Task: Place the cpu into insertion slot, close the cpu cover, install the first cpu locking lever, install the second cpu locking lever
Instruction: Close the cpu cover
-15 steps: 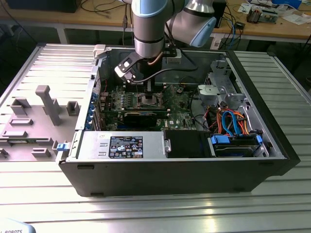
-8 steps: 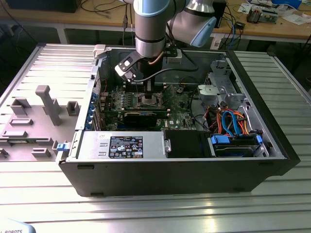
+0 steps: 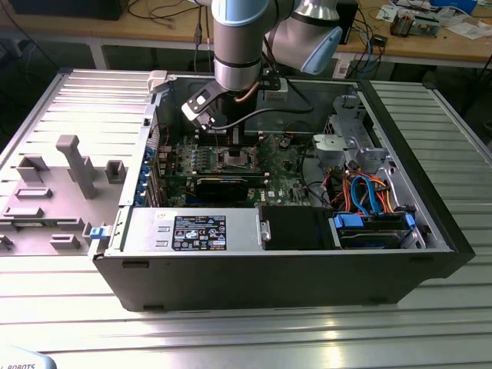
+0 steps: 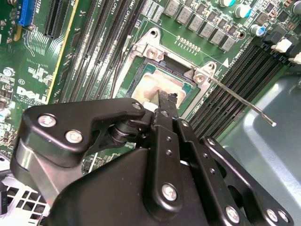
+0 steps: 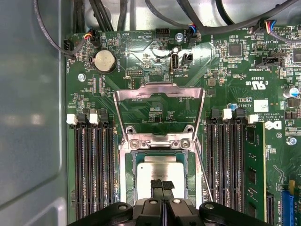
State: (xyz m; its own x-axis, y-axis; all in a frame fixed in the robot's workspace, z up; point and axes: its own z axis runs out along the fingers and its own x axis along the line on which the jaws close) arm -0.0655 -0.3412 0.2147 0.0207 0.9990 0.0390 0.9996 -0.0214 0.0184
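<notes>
Ribbed metal table (image 3: 231, 338) carries the open computer case (image 3: 269, 269), with cluttered benches behind it. My gripper (image 5: 162, 184) reaches down into the case, its fingers pressed together with nothing between them. The tips sit right over the cpu (image 5: 146, 170); whether they touch it I can't tell. The cpu lies flat in the insertion slot (image 5: 126, 175), so I judge it seated. Just beyond, the cpu cover (image 5: 162, 90) stands swung open on its hinge. A thin locking lever (image 4: 241, 102) juts out past the socket corner, over the memory slots (image 5: 94, 165) on the green board (image 5: 141, 61). I'd treat the chip as light, stiff and slick on top but fragile at its contacts: edges only, no sideways drag. The cover looks thin but stiff, and its free far edge is the place to push.
</notes>
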